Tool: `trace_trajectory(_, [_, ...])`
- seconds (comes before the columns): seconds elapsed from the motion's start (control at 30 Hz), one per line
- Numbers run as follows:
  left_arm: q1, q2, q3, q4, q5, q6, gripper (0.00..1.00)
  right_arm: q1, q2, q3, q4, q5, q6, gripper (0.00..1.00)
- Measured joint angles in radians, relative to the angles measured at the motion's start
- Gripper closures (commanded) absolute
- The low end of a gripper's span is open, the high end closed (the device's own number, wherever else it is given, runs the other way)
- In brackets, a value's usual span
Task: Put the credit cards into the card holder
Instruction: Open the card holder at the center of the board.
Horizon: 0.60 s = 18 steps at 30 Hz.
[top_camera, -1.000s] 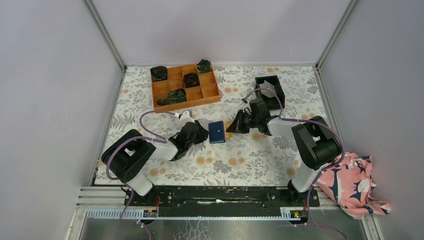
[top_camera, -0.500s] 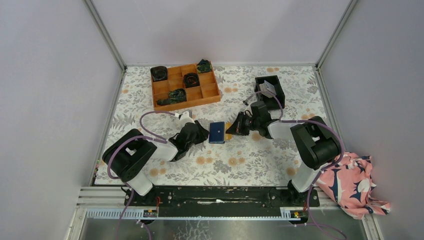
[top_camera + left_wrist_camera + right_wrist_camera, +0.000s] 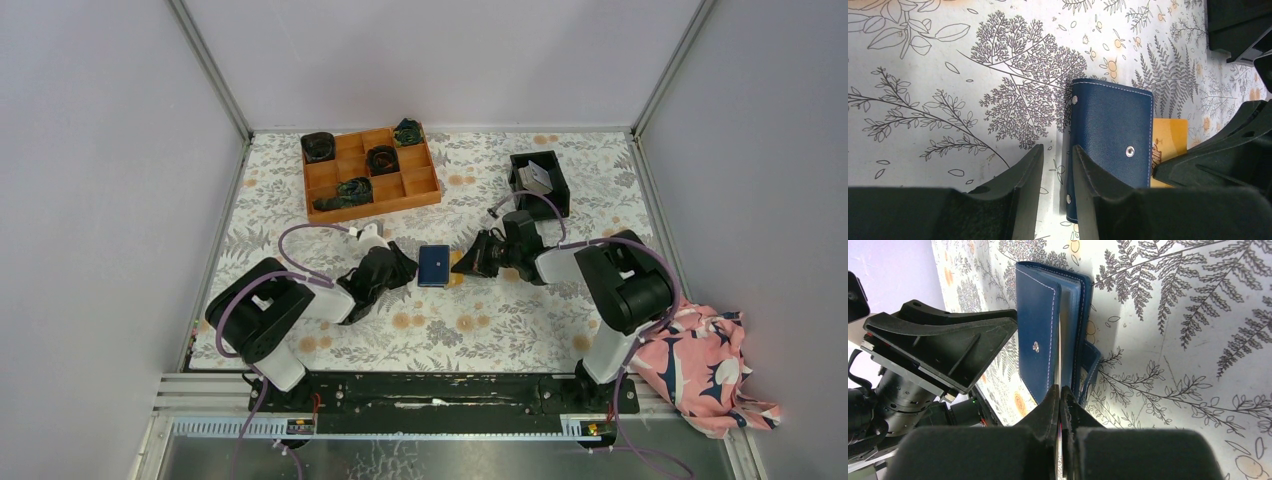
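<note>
Closest to the arm bases, a pink cloth [image 3: 700, 365] lies off the right side of the table [image 3: 500, 320]. It has no part in this job.

A bit further in, the card holder [image 3: 433, 265] lies in the middle of the table, between the two grippers. The left gripper [image 3: 1056, 157] has its fingers part way open, with only table between them. One finger [image 3: 1093, 190] sits over the card holder's edge. It looks like it is pinning it down, but I cannot tell if it touches. The right gripper [image 3: 1061, 392] is squeezed tight on a yellow card [image 3: 1170, 135]. In the right wrist view the card is a thin line going in under the top flap.

The step now seems to be sliding this card in. To do it well, the right arm should push slow and straight, with the card lined up with the slot. If the card tips, it could catch on the blue edge or shove the card holder away. The left finger should press down so the card holder cannot slide. The right fingers should let go only when the card is deep inside.

Further back, the black bin [image 3: 518, 175] has a grey card [image 3: 537, 176] in it. Furthest away is the orange tray [image 3: 418, 182], with dark things in some of its boxes.
</note>
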Motion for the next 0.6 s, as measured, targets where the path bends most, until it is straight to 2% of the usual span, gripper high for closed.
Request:
trace_trajectory(0.33, [0.0, 0.014, -0.018, 0.053, 0.001, -0.002, 0.64, 0.0, 0.036, -0.006, 0.064, -0.007, 0.033, 1.0])
trace_trajectory(0.6, [0.0, 0.017, -0.025, 0.07, 0.0, -0.002, 0.64, 0.001, 0.005, -0.012, 0.028, 0.021, 0.013, 1.0])
